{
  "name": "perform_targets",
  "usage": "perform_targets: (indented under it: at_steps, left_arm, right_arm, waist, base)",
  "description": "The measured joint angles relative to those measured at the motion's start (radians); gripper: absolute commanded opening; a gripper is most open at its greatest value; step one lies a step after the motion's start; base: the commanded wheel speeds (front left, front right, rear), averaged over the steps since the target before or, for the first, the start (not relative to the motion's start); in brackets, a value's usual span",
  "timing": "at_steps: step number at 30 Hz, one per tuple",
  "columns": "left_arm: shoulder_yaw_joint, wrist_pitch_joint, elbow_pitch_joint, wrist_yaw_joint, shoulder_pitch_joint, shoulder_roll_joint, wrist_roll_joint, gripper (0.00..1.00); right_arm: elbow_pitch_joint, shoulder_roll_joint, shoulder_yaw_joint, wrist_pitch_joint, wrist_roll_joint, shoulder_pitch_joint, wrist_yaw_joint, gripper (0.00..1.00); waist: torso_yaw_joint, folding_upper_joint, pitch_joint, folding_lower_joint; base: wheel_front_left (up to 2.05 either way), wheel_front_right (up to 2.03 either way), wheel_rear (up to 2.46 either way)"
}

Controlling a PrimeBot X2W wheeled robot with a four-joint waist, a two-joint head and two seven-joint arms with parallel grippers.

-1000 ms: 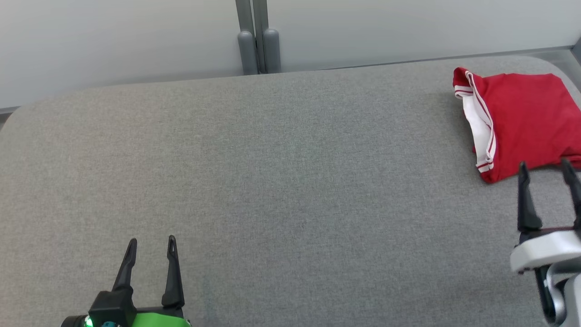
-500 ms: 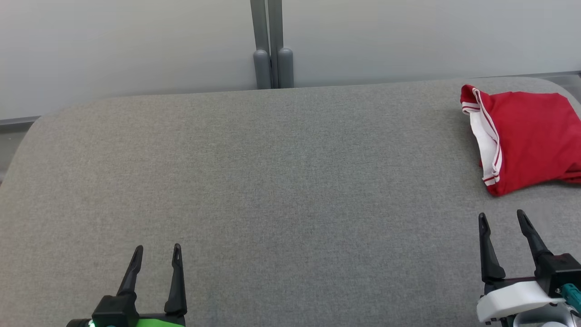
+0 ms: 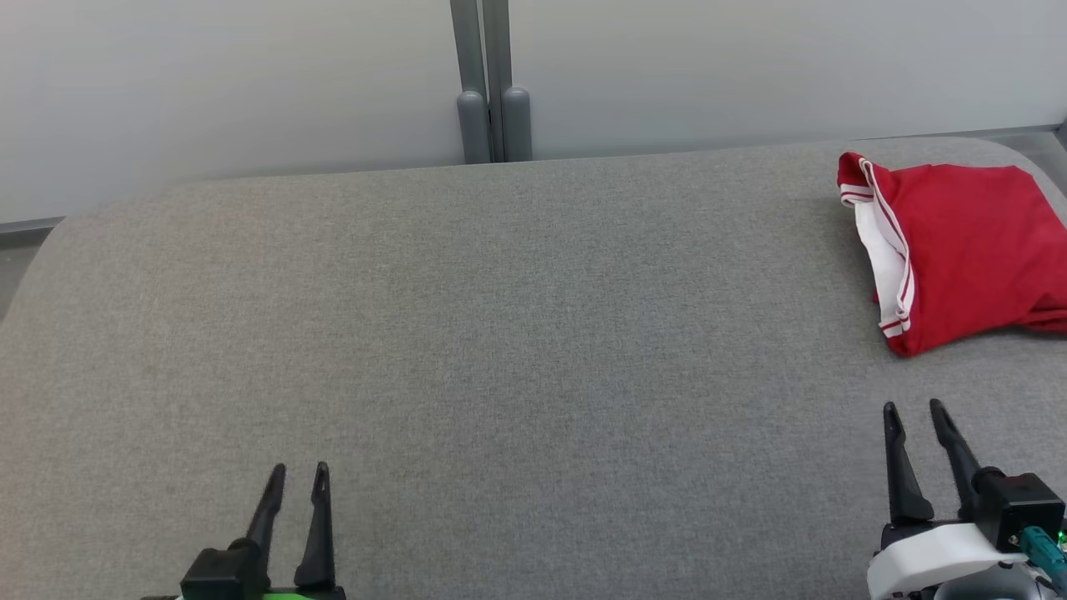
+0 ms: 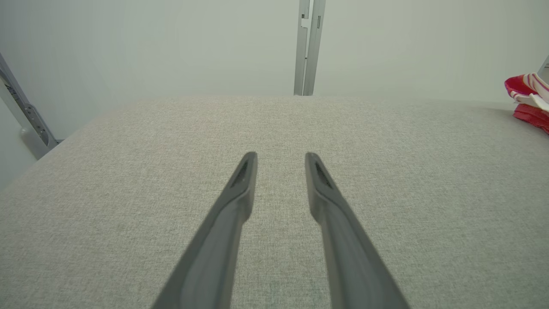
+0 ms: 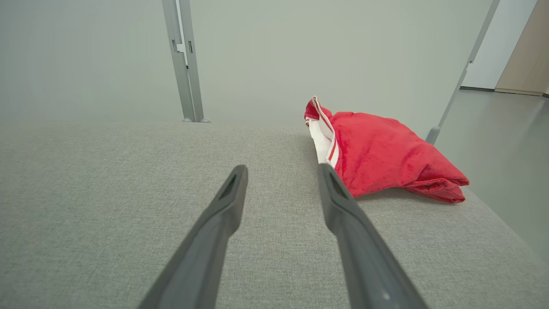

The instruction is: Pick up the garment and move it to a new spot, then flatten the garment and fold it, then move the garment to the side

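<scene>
Because the folded garment point(image 3: 967, 250) is set at two o'clock, near the edge of the bench point(image 3: 500, 333), it could be nudged off by the right claw point(image 3: 913, 407). That claw and the left claw point(image 3: 299, 468) are held open, empty.

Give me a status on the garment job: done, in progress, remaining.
Done, by the look of it: the red fabric garment with white trim lies folded at the right side of the grey cloth-covered table. In hand: nothing; left pincer and right pincer are open, empty. Left: seemingly nothing.
</scene>
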Motion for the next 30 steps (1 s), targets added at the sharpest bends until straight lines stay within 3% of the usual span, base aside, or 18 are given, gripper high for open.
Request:
perform_targets:
  at_steps: [6,30]
  left_arm:
    - [-0.005,0.012,0.046,0.000,0.009,-0.002,-0.015,0.00]
    - [0.043,0.119,0.060,-0.018,-0.041,-0.002,-0.449,0.00]
  right_arm:
    - [0.053,0.014,0.001,0.016,0.019,0.002,0.000,0.00]
    - [0.076,0.013,0.010,0.121,0.495,-0.039,0.000,0.00]
  waist:
    - [0.000,0.0000,0.000,0.0000]
    - [-0.001,0.0000,-0.004,0.0000]
  base:
    - [0.00,0.00,0.00]
    - [0.00,0.00,0.00]
